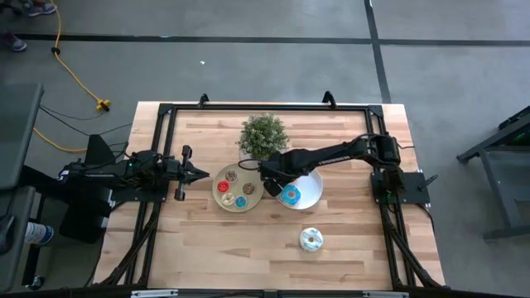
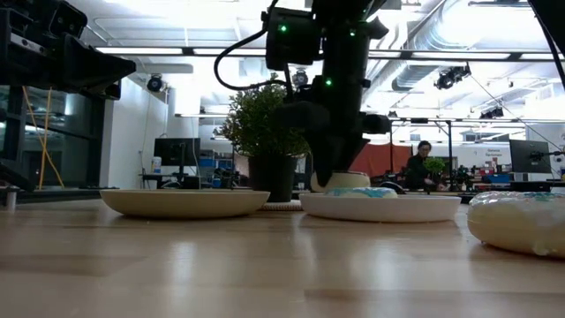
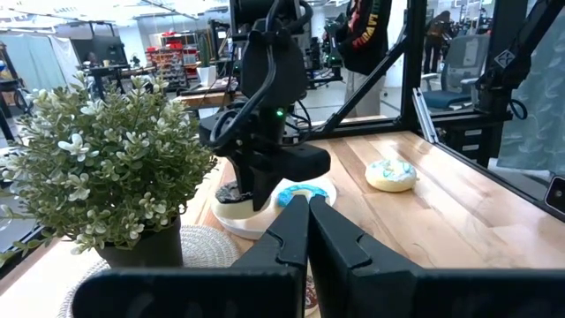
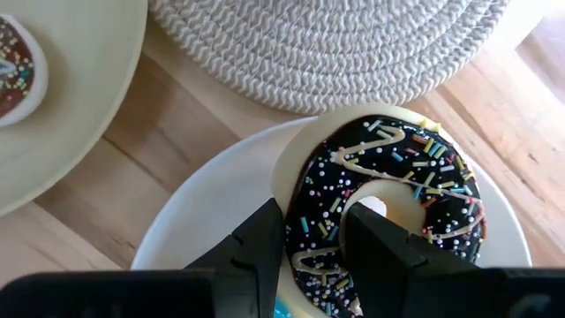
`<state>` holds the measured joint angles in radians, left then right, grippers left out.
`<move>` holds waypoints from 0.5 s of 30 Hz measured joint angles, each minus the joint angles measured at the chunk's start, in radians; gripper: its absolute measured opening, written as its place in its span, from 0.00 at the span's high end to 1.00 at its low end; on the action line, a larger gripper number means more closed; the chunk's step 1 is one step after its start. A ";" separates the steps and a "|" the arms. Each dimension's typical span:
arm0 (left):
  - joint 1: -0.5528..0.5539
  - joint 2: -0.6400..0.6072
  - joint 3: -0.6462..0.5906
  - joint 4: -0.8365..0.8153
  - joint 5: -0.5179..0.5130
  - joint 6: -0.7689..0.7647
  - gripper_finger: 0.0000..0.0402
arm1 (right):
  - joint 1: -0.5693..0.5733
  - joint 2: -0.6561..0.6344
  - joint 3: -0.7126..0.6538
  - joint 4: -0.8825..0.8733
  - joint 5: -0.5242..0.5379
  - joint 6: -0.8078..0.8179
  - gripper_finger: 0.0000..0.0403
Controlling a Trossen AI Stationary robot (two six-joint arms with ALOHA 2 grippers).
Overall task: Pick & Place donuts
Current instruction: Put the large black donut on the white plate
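Note:
A dark chocolate donut [image 4: 388, 190] with coloured sprinkles and a cream base sits at the left edge of the white plate [image 1: 313, 196], beside a blue-iced donut [image 1: 290, 195]. My right gripper [image 1: 269, 175] reaches over the plate from the right and is shut on the chocolate donut. Several small donuts lie flat on the tan plate [image 1: 228, 176]. A white-iced donut [image 1: 311, 239] lies on the bare table, nearer the front edge. My left gripper [image 1: 203, 174] hovers shut just left of the tan plate. My right gripper holds the chocolate donut's ring on the side nearest the wrist [image 4: 313, 231]. One finger [image 4: 380, 247] stands in the hole and the other [image 4: 260, 252] outside the rim. The fingers come from above, slanting down. The donut's underside [image 2: 346, 182] sits low over the white plate.
A potted plant [image 1: 263, 135] on a woven mat [image 4: 327, 44] stands just behind the two plates, close to my right gripper. Black frame rails run along the table's edges. Bare wood spreads across the near half around the white donut.

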<state>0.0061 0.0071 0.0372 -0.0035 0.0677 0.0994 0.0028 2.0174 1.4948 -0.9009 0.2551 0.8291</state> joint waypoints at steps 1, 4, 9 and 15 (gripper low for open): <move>0.000 0.000 0.000 0.000 0.000 0.000 1.00 | -0.002 0.000 0.000 0.000 0.000 0.000 0.73; 0.000 0.000 0.000 0.000 0.000 0.000 1.00 | -0.003 0.000 -0.001 0.000 -0.002 0.000 0.73; 0.000 0.000 0.000 0.000 0.000 0.000 1.00 | -0.001 0.000 -0.050 0.027 -0.026 0.003 0.73; 0.000 0.000 0.000 0.000 0.000 0.000 1.00 | 0.000 0.000 -0.079 0.072 -0.056 0.000 0.73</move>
<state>0.0059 0.0071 0.0372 -0.0036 0.0677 0.0997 0.0025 2.0174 1.4163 -0.8289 0.1993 0.8291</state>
